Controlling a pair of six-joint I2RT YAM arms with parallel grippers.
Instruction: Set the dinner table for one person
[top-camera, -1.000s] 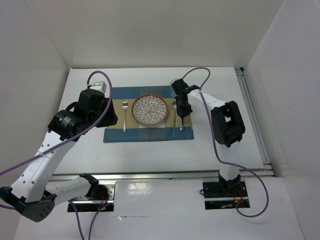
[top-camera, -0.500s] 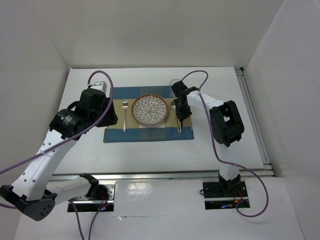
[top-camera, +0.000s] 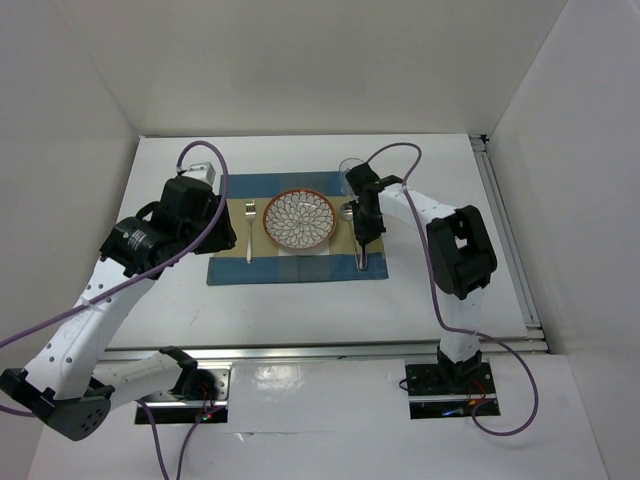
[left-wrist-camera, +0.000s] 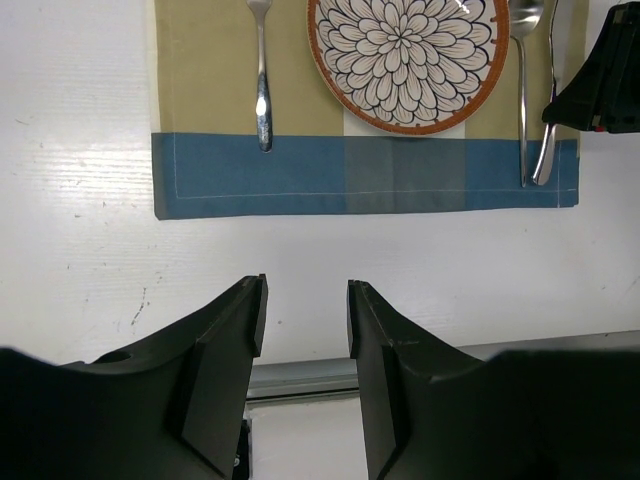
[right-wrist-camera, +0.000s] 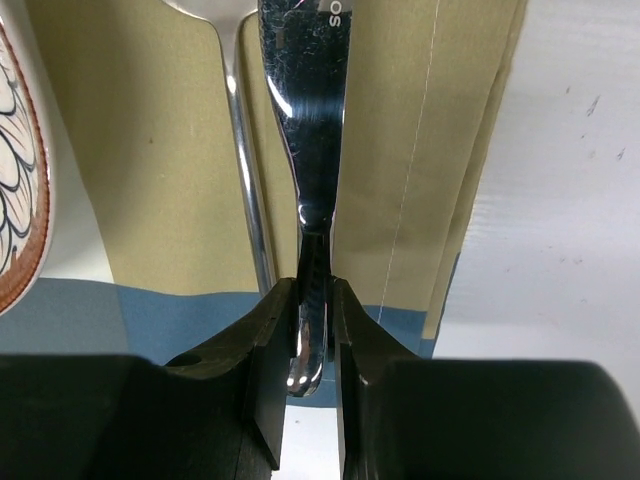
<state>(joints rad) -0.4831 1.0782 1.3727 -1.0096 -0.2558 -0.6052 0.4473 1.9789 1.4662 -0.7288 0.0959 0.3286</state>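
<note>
**Knife pinched to the right of the plate, left gripper empty**

We start well to the left of the plate (left-wrist-camera: 405, 60). There the left gripper (left-wrist-camera: 305, 300) hangs above the surface with its two fingers spread and a plain gap between them. Nothing sits in that gap and the fingers touch nothing. In the left wrist view they show against bare white tabletop on the near side of the plate.

The dinner table (top-camera: 300, 300) is the broad white surface under everything. The plate stands toward its far middle, on a blue-and-tan striped placemat (left-wrist-camera: 300, 170).

Just left of the plate a fork (left-wrist-camera: 262, 90) lies flat on the mat. Its handle points to the near edge and it is apart from the plate's rim. The plate itself is round, with a brown rim and a dark petal pattern, and sits in the middle of the mat.

Just right of the plate lies a spoon (left-wrist-camera: 522, 100), parallel to the fork, with its handle end on the blue band. One place further right of the plate is the knife (right-wrist-camera: 305, 100), right alongside the spoon.

The right gripper (right-wrist-camera: 313, 295) is pressed together on the knife's handle. In the right wrist view both fingers (right-wrist-camera: 275, 340) bear against the narrow handle near its end, and the blade runs away from them over the tan stripe. We cannot tell whether the knife rests on the mat or is held slightly above it.
</note>
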